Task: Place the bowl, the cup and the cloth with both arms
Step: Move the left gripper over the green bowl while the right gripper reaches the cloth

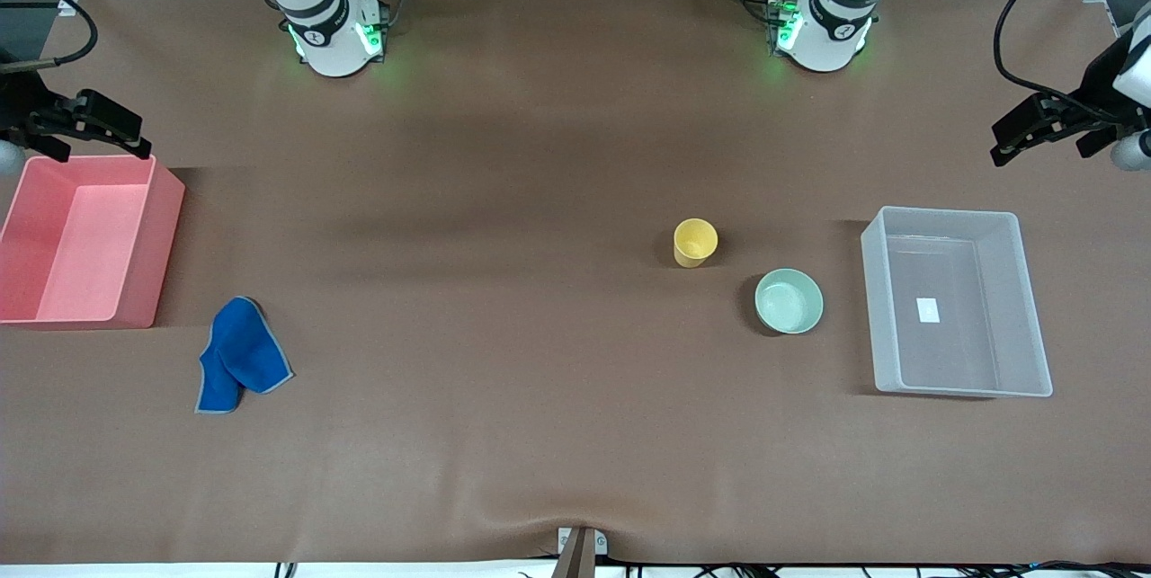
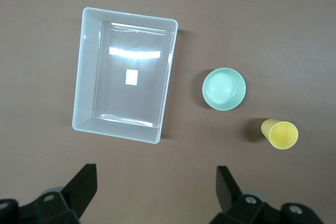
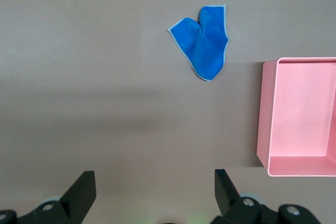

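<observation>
The pale mint bowl [image 1: 789,301] sits upright on the brown table beside a clear plastic bin [image 1: 870,308]. The yellow cup [image 1: 695,243] stands upright close by, a little farther from the front camera. The blue cloth [image 1: 238,367] lies crumpled near a pink bin [image 1: 166,236]. My left gripper [image 1: 1000,149] hangs open and empty high over the table at its end; its wrist view [image 2: 156,174] shows the bowl [image 2: 224,88] and cup [image 2: 282,134]. My right gripper [image 1: 139,145] hangs open and empty high over the table beside the pink bin; its wrist view [image 3: 155,177] shows the cloth [image 3: 203,41].
The clear bin [image 2: 84,66] holds only a small white label. The pink bin [image 3: 265,114] is empty. Both arm bases stand along the table's edge farthest from the front camera. A small bracket [image 1: 580,546] sits at the nearest edge.
</observation>
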You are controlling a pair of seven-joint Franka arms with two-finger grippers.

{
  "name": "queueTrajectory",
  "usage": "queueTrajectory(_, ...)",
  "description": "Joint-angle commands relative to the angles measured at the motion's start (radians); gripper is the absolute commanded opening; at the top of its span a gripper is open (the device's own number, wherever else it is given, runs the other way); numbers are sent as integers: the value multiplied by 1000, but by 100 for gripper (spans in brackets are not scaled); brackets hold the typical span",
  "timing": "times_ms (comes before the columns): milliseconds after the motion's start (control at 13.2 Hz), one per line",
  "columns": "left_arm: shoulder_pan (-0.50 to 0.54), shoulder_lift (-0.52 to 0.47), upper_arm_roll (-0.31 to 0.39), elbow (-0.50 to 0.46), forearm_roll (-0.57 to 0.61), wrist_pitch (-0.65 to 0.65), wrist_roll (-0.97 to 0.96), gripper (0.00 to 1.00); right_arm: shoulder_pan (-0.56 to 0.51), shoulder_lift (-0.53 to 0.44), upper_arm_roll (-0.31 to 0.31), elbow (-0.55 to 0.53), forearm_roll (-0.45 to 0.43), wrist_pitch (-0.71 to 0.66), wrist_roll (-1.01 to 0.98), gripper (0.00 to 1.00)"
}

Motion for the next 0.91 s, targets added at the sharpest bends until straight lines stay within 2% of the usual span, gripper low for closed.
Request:
queueTrajectory(0, -1, -8, 11, 10, -19, -19, 5, 100, -16, 0, 9, 8, 5, -12, -5, 100)
queueTrajectory(227, -9, 33, 11, 60, -13, -26, 6, 100, -16, 0, 9, 8, 5, -12, -5, 100)
queueTrajectory(455, -14, 90, -23, 34, -22, -26, -2, 100, -17, 0, 9, 7, 5, -12, -5, 100)
queueTrajectory(682, -4, 79, -86, -135, -20, 131, -121, 100, -17, 2, 9, 7, 5, -12, -6, 100)
queueTrajectory(834, -6, 61, -97, -272, -20, 260, -176, 100, -19, 2, 9, 5, 5, -9, -6, 100)
